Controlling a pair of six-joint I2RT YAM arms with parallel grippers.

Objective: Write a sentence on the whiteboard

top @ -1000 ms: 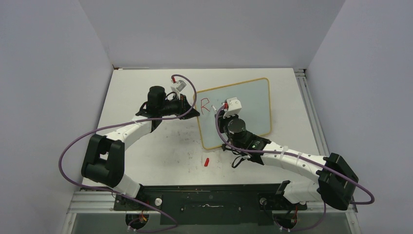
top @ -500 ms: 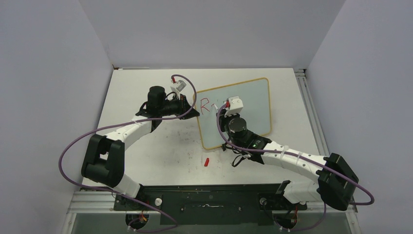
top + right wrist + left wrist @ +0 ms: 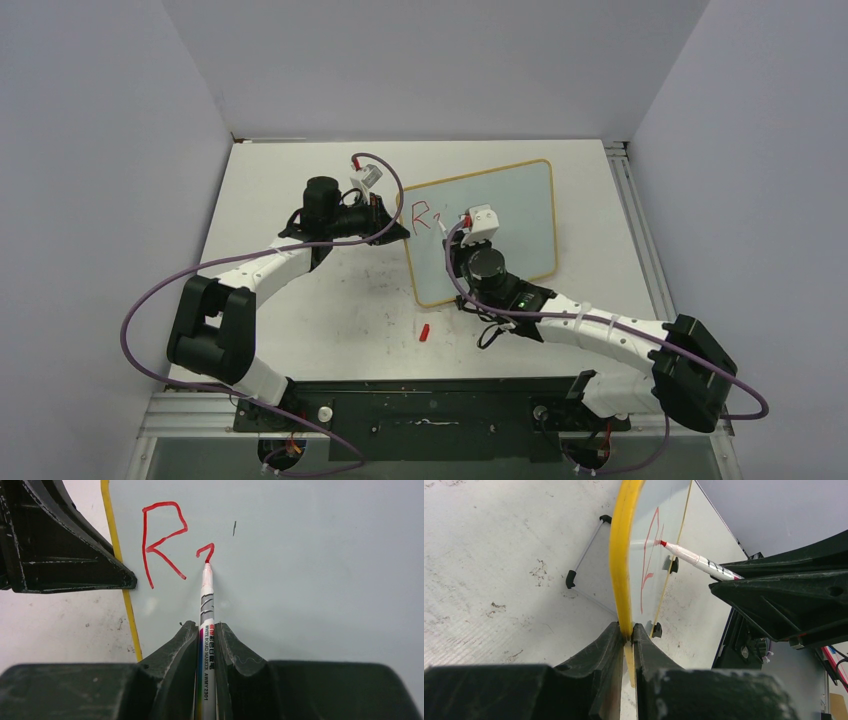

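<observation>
On the table (image 3: 330, 310), left gripper (image 3: 628, 628) clamps the whiteboard (image 3: 515, 200); right gripper (image 3: 206, 629) grips a marker (image 3: 207, 600).

White arms (image 3: 283, 264), black joints (image 3: 208, 330), purple cables (image 3: 127, 322)

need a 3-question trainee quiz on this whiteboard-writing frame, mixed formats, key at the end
1. True or false: the right gripper holds the marker with its tip on the whiteboard.
2. The left gripper is shut on: A) the whiteboard's frame edge; B) an eraser; C) nothing.
3. Which complete letter of the sentence is legible on the board?
Key: 1 true; 2 A; 3 R.
</observation>
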